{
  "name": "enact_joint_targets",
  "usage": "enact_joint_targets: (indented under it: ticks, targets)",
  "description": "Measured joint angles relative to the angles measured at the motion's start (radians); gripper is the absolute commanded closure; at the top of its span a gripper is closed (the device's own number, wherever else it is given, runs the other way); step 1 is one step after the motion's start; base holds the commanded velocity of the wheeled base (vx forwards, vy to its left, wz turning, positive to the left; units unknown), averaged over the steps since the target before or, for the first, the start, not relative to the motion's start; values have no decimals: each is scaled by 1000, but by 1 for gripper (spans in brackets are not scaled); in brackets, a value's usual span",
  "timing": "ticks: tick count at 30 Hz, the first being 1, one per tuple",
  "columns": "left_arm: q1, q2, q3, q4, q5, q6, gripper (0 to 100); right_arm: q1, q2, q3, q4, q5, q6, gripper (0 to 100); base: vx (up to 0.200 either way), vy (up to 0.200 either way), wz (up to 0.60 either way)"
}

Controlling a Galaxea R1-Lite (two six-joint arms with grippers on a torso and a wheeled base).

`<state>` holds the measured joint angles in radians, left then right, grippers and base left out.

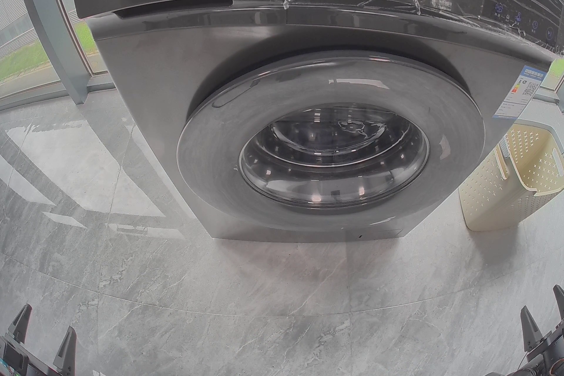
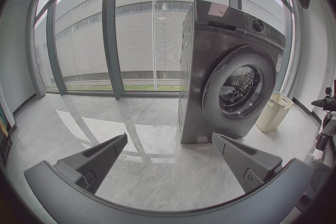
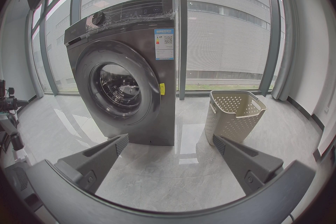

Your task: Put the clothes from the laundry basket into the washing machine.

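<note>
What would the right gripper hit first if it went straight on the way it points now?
Most likely the washing machine, near its front corner on the laundry basket side. The open right gripper points across bare floor toward that edge; depth is unclear, so it could just slip between the two.

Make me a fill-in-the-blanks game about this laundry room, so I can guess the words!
1. The round door of the washing machine is ____.
2. The laundry basket stands on the floor, on the robot's ____ side of the machine.
3. The left end effector and the right end effector are open and hold ____.
Missing words: shut; right; nothing.
</note>
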<state>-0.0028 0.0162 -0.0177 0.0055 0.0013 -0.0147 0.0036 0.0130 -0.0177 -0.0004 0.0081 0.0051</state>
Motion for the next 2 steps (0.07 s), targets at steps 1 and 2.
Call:
enact_joint_targets:
  ticks: [1, 2]
  targets:
    - [0, 0, 0, 0, 0, 1, 0, 0, 0, 0, 0, 0, 4, 0, 0, 0, 0]
    - [0, 0, 0, 0, 0, 1, 0, 1, 0, 0, 0, 0, 6, 0, 0, 0, 0]
